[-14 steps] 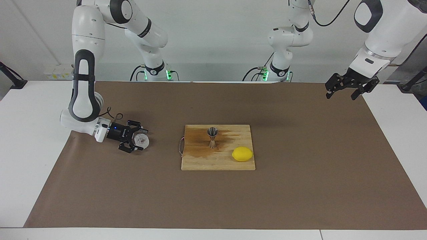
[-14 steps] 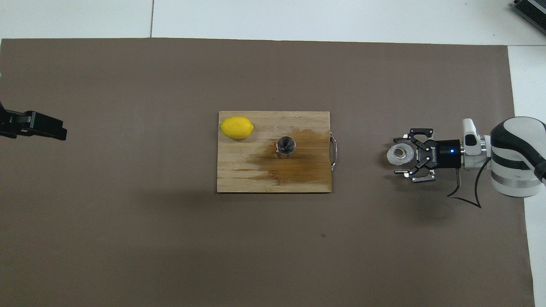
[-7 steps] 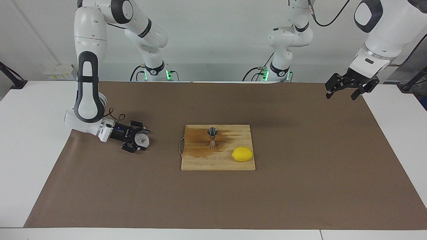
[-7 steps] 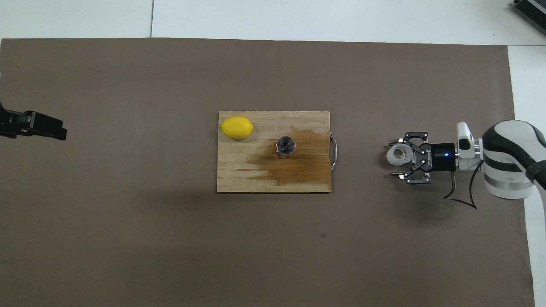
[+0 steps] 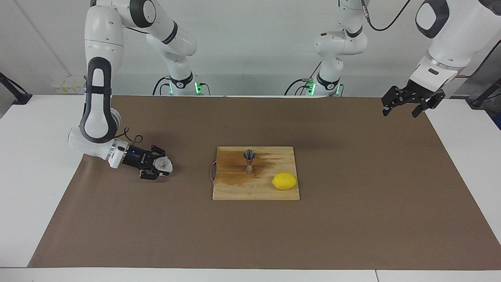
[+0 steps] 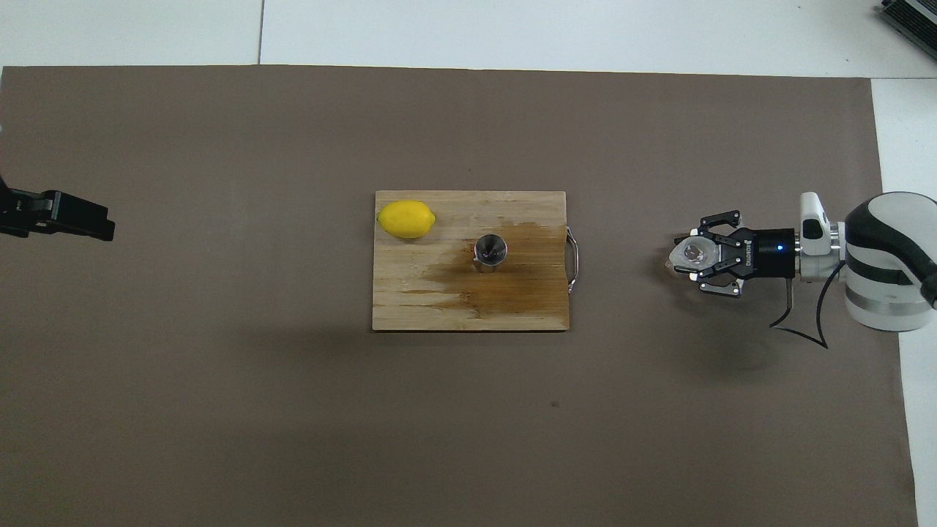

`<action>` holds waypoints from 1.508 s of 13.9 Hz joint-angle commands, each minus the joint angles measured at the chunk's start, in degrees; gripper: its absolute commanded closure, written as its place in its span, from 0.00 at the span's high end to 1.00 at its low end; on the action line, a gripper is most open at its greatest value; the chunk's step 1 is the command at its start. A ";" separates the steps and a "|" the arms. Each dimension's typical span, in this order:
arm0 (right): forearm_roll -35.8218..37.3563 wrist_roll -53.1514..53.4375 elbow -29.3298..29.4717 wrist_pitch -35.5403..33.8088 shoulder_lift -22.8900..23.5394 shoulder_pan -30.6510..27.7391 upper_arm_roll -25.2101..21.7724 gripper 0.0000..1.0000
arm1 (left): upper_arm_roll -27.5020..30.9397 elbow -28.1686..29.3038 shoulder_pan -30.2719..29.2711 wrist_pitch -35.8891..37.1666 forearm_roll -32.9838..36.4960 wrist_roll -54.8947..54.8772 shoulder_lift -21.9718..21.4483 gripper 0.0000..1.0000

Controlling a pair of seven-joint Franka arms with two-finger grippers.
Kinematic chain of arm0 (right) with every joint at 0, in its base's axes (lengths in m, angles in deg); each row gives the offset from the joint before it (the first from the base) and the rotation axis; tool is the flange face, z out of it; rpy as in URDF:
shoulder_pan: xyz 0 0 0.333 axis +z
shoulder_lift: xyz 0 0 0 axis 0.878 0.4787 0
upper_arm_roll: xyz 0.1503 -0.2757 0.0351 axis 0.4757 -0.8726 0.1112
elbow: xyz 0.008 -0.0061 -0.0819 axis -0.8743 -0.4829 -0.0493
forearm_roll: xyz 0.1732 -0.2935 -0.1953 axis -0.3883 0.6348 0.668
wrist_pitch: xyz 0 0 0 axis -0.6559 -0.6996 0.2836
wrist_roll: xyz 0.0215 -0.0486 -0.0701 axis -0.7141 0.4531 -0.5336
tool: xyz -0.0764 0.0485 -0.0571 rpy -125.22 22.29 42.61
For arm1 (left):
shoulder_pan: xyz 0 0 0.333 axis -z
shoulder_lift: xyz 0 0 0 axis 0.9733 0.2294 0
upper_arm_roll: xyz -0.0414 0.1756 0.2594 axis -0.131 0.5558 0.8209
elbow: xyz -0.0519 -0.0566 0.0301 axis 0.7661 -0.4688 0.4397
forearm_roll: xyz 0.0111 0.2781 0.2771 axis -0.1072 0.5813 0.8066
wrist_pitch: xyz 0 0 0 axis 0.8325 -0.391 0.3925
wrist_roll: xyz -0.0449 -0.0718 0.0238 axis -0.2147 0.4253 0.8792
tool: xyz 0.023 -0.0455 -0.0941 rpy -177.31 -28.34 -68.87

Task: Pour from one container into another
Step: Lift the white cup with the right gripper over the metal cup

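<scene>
High facing view across the table toward the robots, steep overhead view from their end, both centred on the board (image 5: 256, 173) (image 6: 471, 260)

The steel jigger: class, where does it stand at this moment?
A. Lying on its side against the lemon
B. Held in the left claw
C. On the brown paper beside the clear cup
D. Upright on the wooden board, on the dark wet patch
D: the steel jigger stands upright on the wooden board, within the dark wet patch, apart from the lemon and held by neither claw.
</scene>
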 commanded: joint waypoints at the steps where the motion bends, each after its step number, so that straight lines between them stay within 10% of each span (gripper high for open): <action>1: -1.13 11.17 1.89 1.03 -2.74 3.49 0.57 0.00 | -0.14 2.10 -0.32 -0.51 0.84 -0.24 -1.84 1.00; 7: 1.33 29.04 2.07 14.91 -8.63 18.52 0.49 0.00 | -0.14 2.10 -0.32 -0.51 0.75 -0.24 -1.76 1.00; 12: 17.48 43.98 2.07 20.37 -11.36 28.20 0.57 0.00 | -0.14 2.10 -0.32 -0.51 0.75 -0.24 -1.84 1.00; 21: 20.49 44.71 1.37 24.57 -14.70 35.50 0.49 0.00 | -0.14 2.10 -0.32 -0.51 0.84 -0.24 -1.84 1.00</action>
